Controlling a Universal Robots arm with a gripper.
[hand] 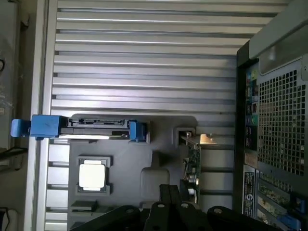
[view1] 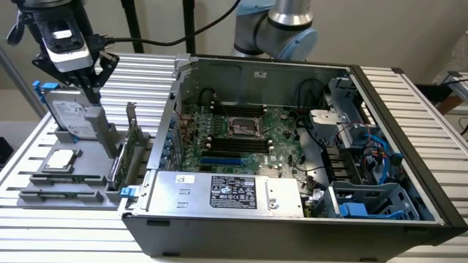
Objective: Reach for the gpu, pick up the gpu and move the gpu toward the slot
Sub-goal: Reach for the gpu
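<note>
Over the gray holder (view1: 87, 167), you are hovering the gripper (view1: 93, 97), fingers pinched together on nothing, while the gpu (view1: 130, 147) is standing edge-on below, toward the exterior view's right, lengthwise along the case (view1: 292, 233).

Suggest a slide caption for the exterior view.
Robot arm over a gray parts tray holding the gpu on edge, beside an open computer case.

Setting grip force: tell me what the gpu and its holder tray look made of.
The gpu: green circuit board, seemingly fibreglass laminate, with a shiny bare-metal bracket. The holder tray: uniform matte gray with moulded pockets, probably plastic.
</note>
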